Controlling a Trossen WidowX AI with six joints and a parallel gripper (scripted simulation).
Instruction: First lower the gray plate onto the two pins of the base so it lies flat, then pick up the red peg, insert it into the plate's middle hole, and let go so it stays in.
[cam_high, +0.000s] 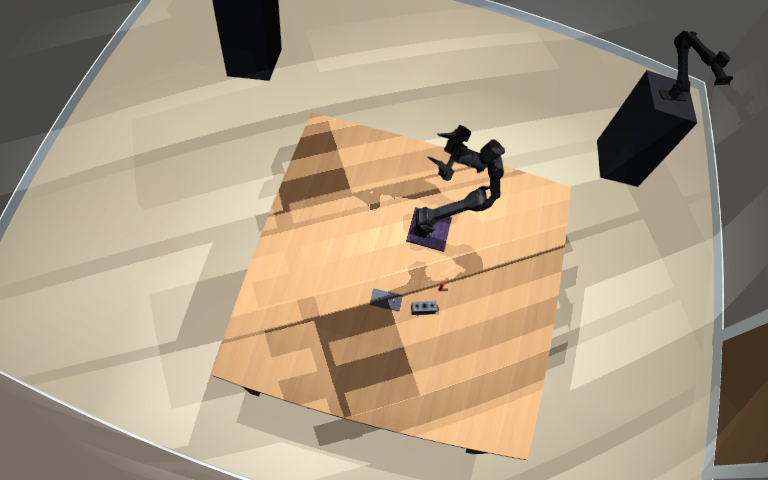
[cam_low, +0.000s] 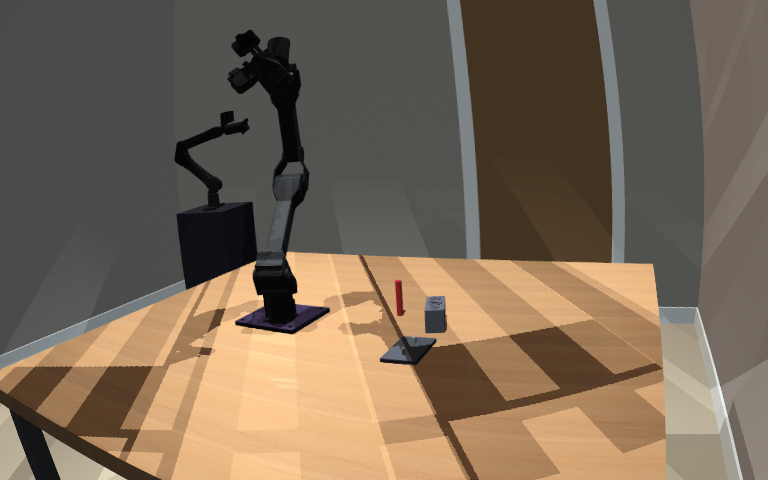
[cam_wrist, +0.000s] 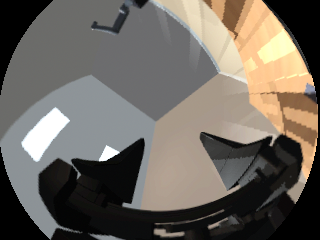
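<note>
Tool (cam_high: 433, 145) (cam_low: 236, 61) (cam_wrist: 172, 138) stands wide, nothing between the fingers. Gray plate (cam_high: 424, 307) (cam_low: 434, 315) sits on the counter (cam_high: 481, 350) (cam_low: 339, 418) (cam_wrist: 270, 55), below the base (cam_high: 376, 300) (cam_low: 393, 356) in the top view, clearly apart from it. It is a blocky piece, three holes facing up. Red peg (cam_high: 442, 285) (cam_low: 399, 298) stands upright, farther off and a little right of the plate.

Handling, my guess: plate stiff and fairly light, smooth-sided, so it could slip or twist if pinched off centre. I'd take it across the narrow width, mid-length, fingers on the long sides, leaving holes and underside free for the pins. Peg looks rigid, slim, easily tipped; best gripped high on the shaft, square to it, so the lower end can enter the middle hole. Neither looks fragile.

Arm pose: rooted on the purple mounting plate (cam_high: 439, 244) (cam_low: 311, 313), lower link rising, wrist folded high above the counter. Top view has the fingers pointing left, on the far side of the mount, well away from the parts. Wrist view faces mostly walls, counter only at the right edge. Next move calls for a swing to the near side and a turn downward over the plate. Neither placement done.
</note>
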